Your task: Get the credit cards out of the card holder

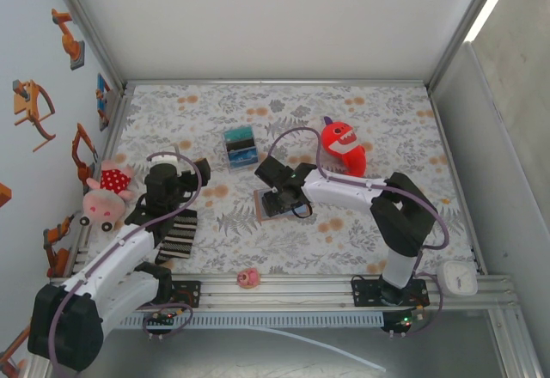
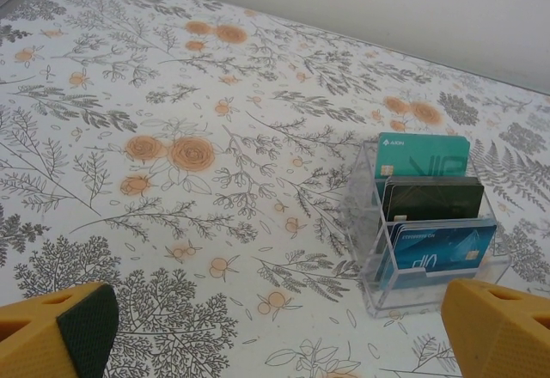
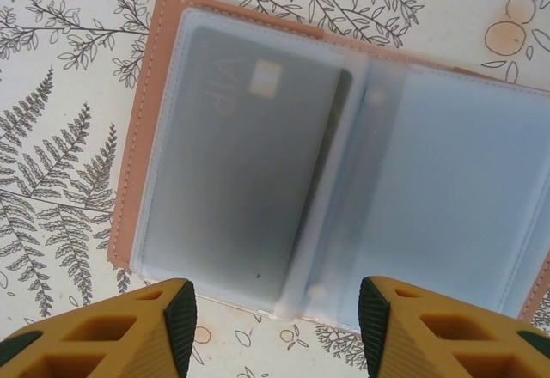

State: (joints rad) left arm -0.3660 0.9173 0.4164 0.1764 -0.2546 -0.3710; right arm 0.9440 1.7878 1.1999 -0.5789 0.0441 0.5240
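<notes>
Your right tool [image 3: 275,331] sits nearest the lens, jaws half-spread with nothing between them, above the card holder [image 3: 352,180]. It lies open at mid-worktop [image 1: 387,112], and from above the tool hides most of it. The holder's right leaf is cut off by the frame, and frosted sleeves blur the contents: you can make out one dark card [image 3: 241,163] on the left leaf. Your left tool [image 2: 275,335] stands wide and empty at the left. Beyond the holder, one clear stand [image 2: 391,290] keeps three cards: teal card [image 2: 423,155], black card [image 2: 432,198], blue card [image 2: 443,249].
</notes>
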